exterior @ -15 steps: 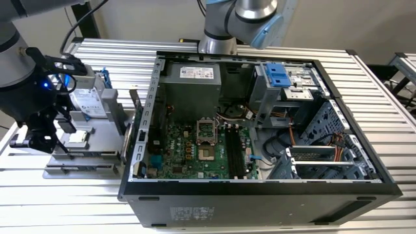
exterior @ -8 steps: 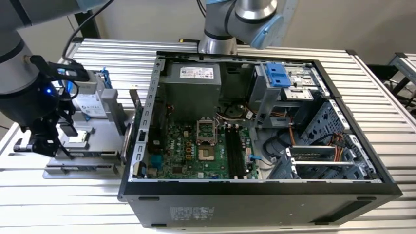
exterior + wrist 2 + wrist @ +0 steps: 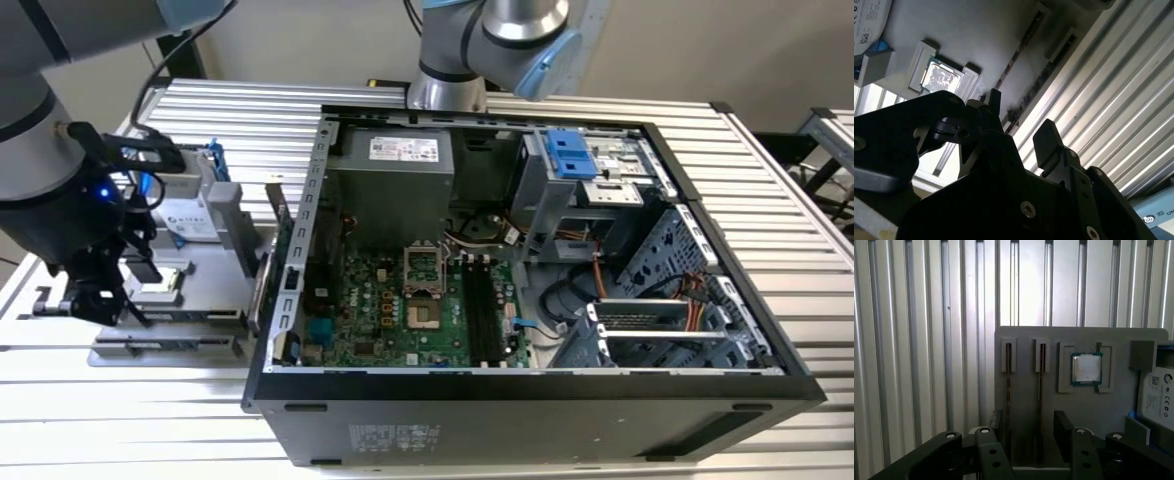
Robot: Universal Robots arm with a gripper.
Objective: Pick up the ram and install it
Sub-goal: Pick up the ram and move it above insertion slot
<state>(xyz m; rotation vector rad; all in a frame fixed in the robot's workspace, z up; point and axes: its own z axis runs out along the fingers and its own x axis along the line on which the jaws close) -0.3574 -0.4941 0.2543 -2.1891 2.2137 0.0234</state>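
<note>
In both wrist views the gripper (image 3: 1029, 426) is closest to the camera. Its two dark fingers (image 3: 1063, 429) are spread apart and hold nothing. In the exterior view the gripper (image 3: 100, 297) hangs low over a grey tray (image 3: 174, 350) at the exterior view's left.

Just past the fingertips, the ram (image 3: 1041, 385) stands on its thin edge in a narrow slot of the tray (image 3: 1104, 410), in line with the gap between the fingers. In the second wrist view the ram (image 3: 1019, 52) looks like a thin dark line. A second ram stick (image 3: 1008, 385) stands in the parallel slot just beside it, close to one finger.

A little farther on the tray, a square silver processor chip (image 3: 1085, 368) lies flat in its own recess. Beside it is a hard drive (image 3: 1156, 390) with a white label.

The tray rests on a ribbed metal surface (image 3: 914, 340). Right beside the tray, toward the exterior view's right, an open computer case (image 3: 534, 392) lies on the same surface, with a green motherboard (image 3: 394, 310) inside. Behind the case stands the base of the same arm (image 3: 447, 90).
</note>
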